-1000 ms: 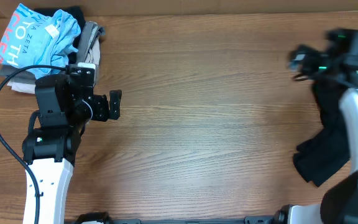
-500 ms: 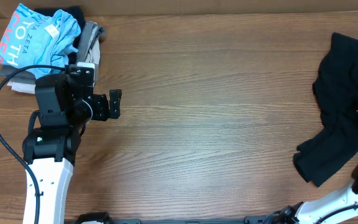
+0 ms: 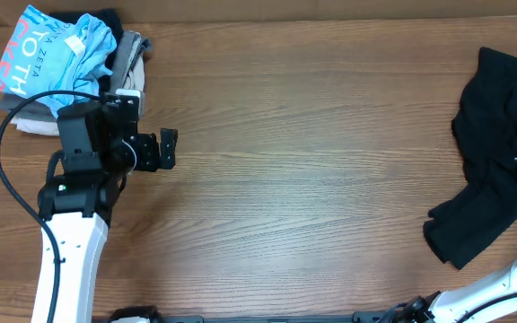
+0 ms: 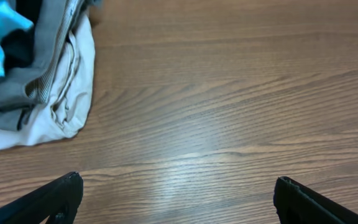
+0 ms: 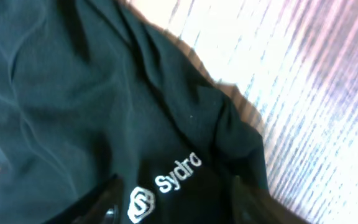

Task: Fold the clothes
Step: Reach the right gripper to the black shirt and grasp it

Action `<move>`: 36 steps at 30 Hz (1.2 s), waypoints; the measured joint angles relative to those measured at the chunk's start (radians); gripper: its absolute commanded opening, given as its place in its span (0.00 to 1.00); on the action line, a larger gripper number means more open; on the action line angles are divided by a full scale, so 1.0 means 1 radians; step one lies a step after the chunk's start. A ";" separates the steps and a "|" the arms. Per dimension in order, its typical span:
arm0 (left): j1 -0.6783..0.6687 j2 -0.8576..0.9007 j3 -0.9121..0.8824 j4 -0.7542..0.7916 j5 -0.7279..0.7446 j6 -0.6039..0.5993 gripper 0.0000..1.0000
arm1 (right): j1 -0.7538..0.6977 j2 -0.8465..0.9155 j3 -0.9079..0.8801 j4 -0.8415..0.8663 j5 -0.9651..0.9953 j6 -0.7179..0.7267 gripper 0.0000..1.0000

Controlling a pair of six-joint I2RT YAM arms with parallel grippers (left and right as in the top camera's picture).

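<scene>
At the far left of the counter (image 3: 312, 188), you see a light blue shirt (image 3: 56, 43) lying on top of a grey and beige pile (image 3: 131, 56). Just beside that pile, the left hand (image 3: 169, 150) hovers over bare wood with its fingers spread wide and nothing between them. At the right edge, the black garment (image 3: 496, 135) lies crumpled and unfolded on the counter. The right hand (image 5: 176, 208) is directly over this fabric, next to its white logo (image 5: 166, 185). Its dark fingers blend into the cloth, but they are about half open; you cannot tell whether they grip anything.
</scene>
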 measured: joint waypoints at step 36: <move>0.000 0.022 0.002 0.136 0.064 -0.003 0.88 | 0.236 -0.166 0.233 -0.206 -0.220 -0.107 0.04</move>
